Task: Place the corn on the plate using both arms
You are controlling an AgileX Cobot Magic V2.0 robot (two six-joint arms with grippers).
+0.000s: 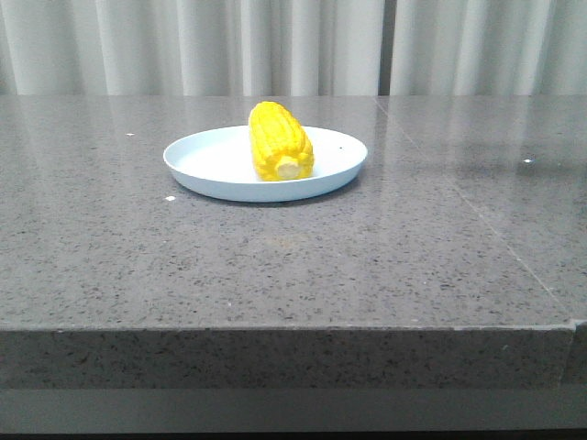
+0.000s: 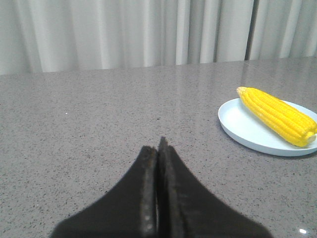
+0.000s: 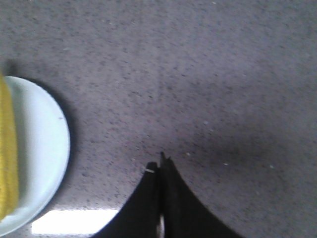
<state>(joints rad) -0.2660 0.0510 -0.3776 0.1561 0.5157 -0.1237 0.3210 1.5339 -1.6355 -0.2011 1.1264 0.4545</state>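
You have the corn [image 1: 280, 140] lying on the plate [image 1: 211, 165], and it is the only thing the plate holds. In the front view the cob lies lengthwise across the plate's middle, its pale cut end toward the near rim and its tapered tip toward the far rim, all of it inside the low raised rim. The pale blue-white surface on either side of the cob is bare. The plate itself sits on the grey speckled desk [image 1: 275, 266], toward the far edge and a little left of the middle of that edge, well back from the near edge.

Neither arm shows in the front view. In the left wrist view you see the left gripper [image 2: 158, 148] with its 2 black fingers pressed flat together, nothing between them, hanging above bare desk well apart from the plate [image 2: 247, 136] and the corn [image 2: 277, 115]. In the right wrist view the right gripper [image 3: 159, 166] is likewise closed on nothing, its 2 tips meeting over bare desk, with the plate [image 3: 44, 144] off to one side and a strip of the corn [image 3: 7, 153] at the frame's edge. That view is soft and blurred, so the right tips look joined, though a hairline gap cannot be ruled out.
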